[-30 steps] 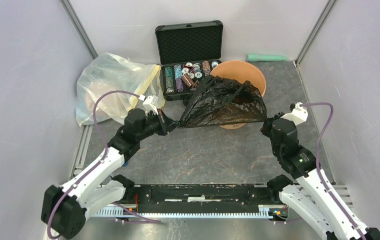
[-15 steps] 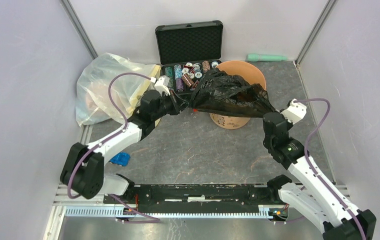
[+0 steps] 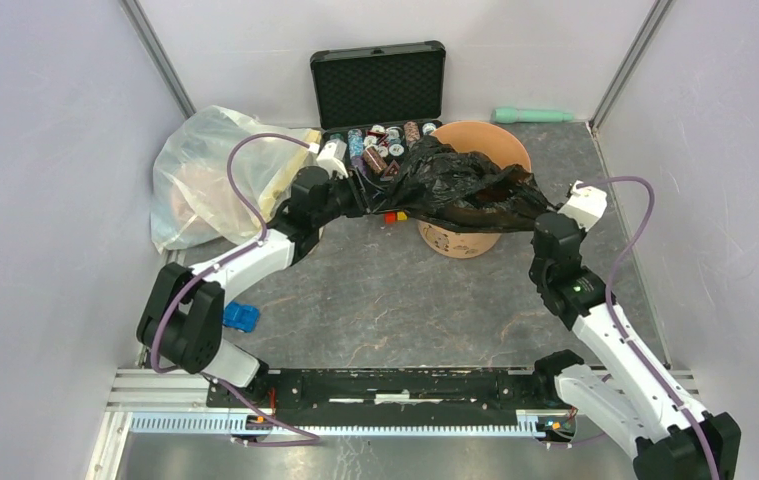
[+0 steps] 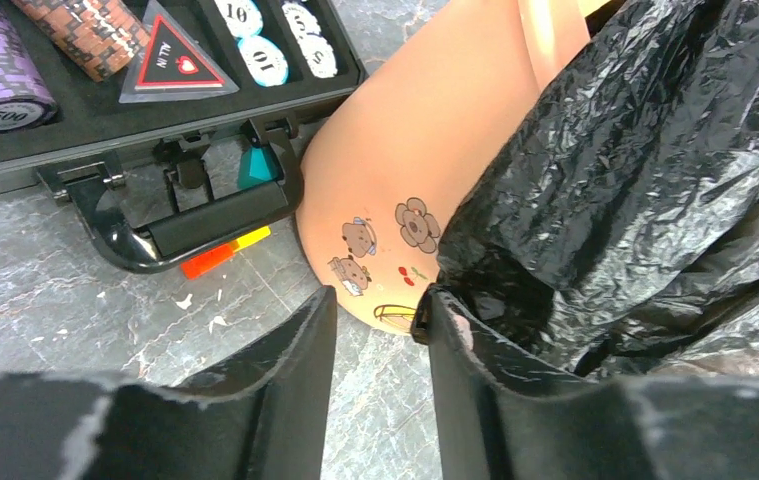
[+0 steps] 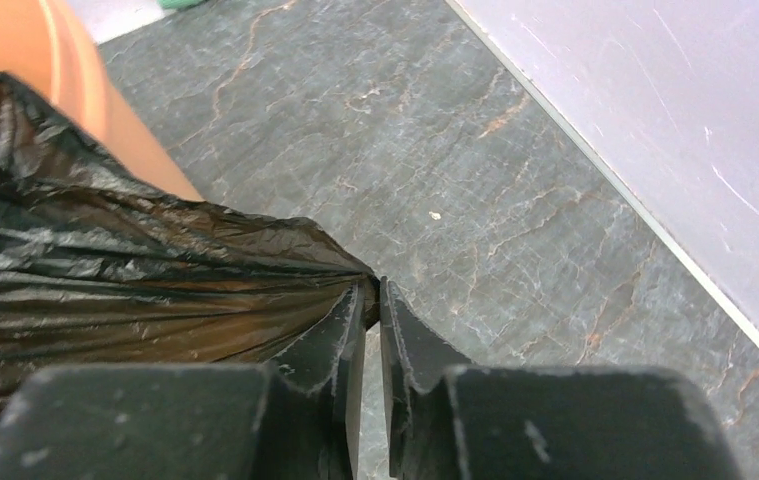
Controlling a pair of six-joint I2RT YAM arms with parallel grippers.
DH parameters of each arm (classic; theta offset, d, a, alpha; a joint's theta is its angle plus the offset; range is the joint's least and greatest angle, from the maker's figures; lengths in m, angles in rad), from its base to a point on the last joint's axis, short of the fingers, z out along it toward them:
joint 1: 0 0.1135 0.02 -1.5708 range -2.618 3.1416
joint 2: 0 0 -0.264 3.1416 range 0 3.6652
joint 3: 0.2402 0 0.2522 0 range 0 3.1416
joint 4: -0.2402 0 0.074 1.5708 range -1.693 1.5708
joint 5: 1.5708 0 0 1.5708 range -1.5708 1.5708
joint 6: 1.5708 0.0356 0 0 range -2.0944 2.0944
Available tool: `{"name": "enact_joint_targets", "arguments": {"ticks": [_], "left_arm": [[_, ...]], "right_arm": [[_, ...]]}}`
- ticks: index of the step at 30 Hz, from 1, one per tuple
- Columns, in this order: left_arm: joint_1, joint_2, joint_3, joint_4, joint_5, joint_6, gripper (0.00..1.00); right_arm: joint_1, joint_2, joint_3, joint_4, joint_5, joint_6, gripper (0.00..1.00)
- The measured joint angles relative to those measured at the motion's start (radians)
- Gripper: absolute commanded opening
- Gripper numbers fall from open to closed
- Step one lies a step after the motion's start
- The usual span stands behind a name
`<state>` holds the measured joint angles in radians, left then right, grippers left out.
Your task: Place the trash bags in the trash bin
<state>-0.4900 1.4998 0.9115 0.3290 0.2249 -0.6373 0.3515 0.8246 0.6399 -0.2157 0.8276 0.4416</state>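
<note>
On the dark stone-look worktop (image 3: pixel 385 300), the wrinkled glossy black plastic bag (image 3: pixel 465 185) lies stretched across the mouth of the round peach-orange plastic bucket (image 3: pixel 455 240), likely so it sags inside; left arm (image 3: pixel 255 255) reaches far forward, right arm (image 3: pixel 595 310) angles in sideways; right jaws pinch a bag corner; left jaws spread, bag brushing one side.

Glossy black trash bag (image 3: pixel 460 185) crumpled, draped over mouth of upright peach-orange trash bin (image 3: pixel 455 240).
</note>
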Motion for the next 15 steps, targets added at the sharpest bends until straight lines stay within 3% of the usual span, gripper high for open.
{"name": "enact_joint_targets", "arguments": {"ticks": [3,6,10,15], "left_arm": [[0.000,-0.021,-0.003,-0.021,-0.014,0.005,0.67],[-0.001,-0.091,-0.026,-0.051,-0.037,0.023,0.76],[-0.006,-0.187,-0.035,-0.117,-0.092,0.053,0.88],[-0.010,-0.301,-0.080,-0.181,-0.184,0.087,0.90]], "right_arm": [[-0.001,-0.019,0.000,0.021,-0.052,-0.065,0.27],[-0.001,-0.066,-0.003,0.050,-0.115,-0.133,0.45],[-0.001,-0.133,-0.031,0.087,-0.197,-0.206,0.46],[-0.001,-0.141,-0.060,0.097,-0.258,-0.240,0.49]]}}
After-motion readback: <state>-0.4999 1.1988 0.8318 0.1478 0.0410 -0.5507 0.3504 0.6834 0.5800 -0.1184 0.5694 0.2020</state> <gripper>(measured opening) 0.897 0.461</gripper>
